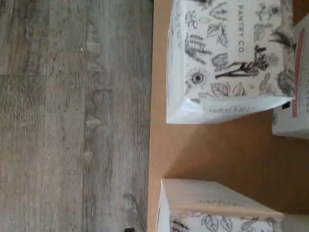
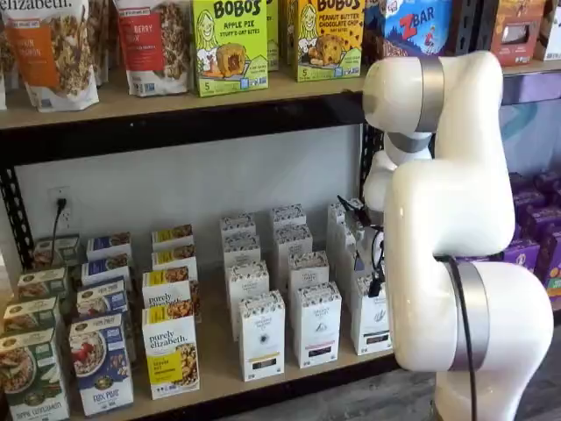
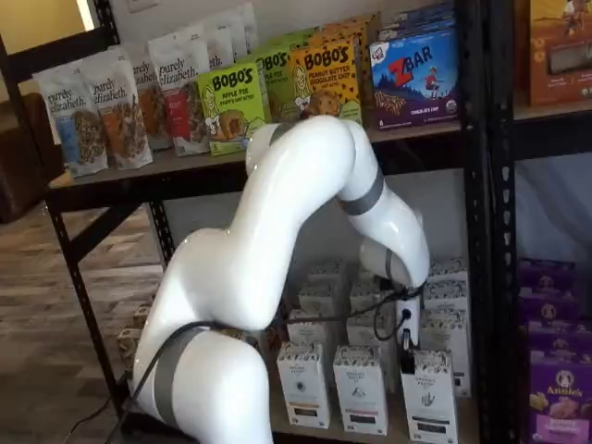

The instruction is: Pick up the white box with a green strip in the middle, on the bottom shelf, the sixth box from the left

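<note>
**Gripper hangs over the right-hand column of white boxes**

The gripper points down at the end of the white arm. Its jaws stand wide and hold nothing, though the fingers show too side-on for the gap itself to be seen.

Just below it, at the front of the column, stands the white box, upright on the bottom shelf and untouched. In a shelf view the same box is partly hidden by the arm. The colour of its strip is too small to tell.

The wrist view looks down on two flower-printed cartons with bare board between them, and the grey plank floor beyond the shelf's edge.

To the gripper's side stand two more columns of printed boxes, and past them the cereal boxes. Well above the gripper, the upper shelf carries yellow and green snack cartons.
</note>
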Controlling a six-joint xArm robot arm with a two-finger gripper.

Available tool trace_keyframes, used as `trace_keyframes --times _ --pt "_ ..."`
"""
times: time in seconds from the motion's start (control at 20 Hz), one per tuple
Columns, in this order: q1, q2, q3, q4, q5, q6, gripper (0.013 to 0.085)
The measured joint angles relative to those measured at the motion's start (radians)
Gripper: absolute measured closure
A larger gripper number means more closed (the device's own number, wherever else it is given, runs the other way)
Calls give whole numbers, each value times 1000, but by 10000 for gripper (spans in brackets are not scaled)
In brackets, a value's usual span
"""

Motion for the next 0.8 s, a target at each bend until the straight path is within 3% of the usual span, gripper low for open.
trace_keyframes --times 0.2,0.65,0.8 --pt "0 27 -18 -58 -13 48 130" --pt "-8 74 -59 -116 -19 91 130" --pt "-11 91 -84 -161 -5 127 130"
